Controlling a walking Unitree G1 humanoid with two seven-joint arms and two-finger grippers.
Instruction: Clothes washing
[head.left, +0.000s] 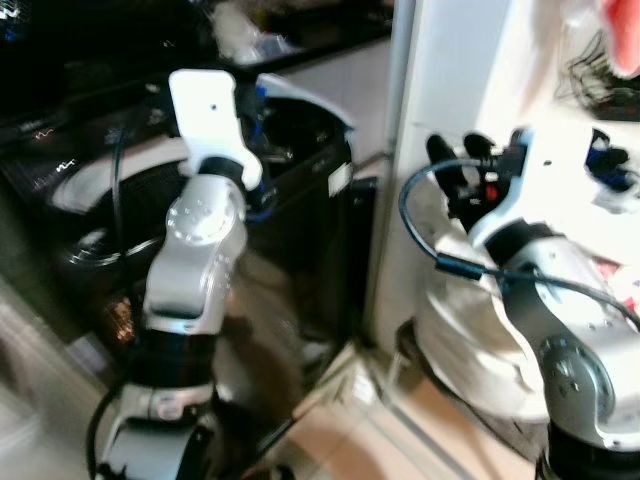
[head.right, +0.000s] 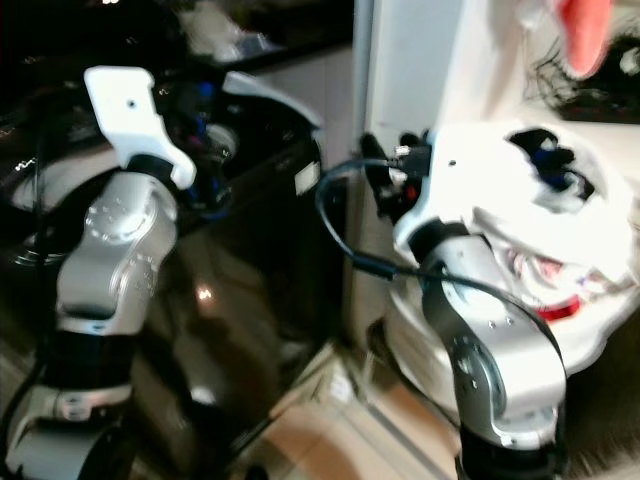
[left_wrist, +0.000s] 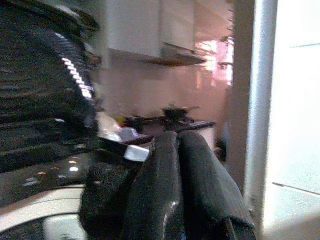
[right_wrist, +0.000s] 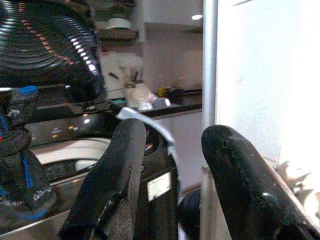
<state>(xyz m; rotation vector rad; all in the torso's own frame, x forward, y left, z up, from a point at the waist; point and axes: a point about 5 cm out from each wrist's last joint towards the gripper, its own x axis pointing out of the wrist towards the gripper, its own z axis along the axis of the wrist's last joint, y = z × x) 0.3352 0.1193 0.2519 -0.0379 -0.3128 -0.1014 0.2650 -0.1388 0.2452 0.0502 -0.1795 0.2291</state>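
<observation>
The black washing machine (head.left: 300, 210) stands on the robot's left side, with its top open, and a white wall panel (head.left: 440, 80) rises just beside it on the right. A dark cloth with blue trim (right_wrist: 22, 150) is held in the left gripper. In the right wrist view it is seen near the left arm's end.

The left gripper (left_wrist: 177, 190) is raised in front of the machine, close to its open top. Its two black fingers (left_wrist: 160, 185) are pressed together, with no gap between them, and they hold the dark cloth.

The right gripper (right_wrist: 170, 175) is held up beside the wall panel, a little to the right of the machine. Its fingers (right_wrist: 112, 175) stand well apart and they hold nothing; between them one sees the machine's front corner and the white panel.

A white basket (head.right: 590, 330) with clothes (head.right: 550, 165) sits on a dark round surface at the right, behind the right arm. The head views are blurred.
</observation>
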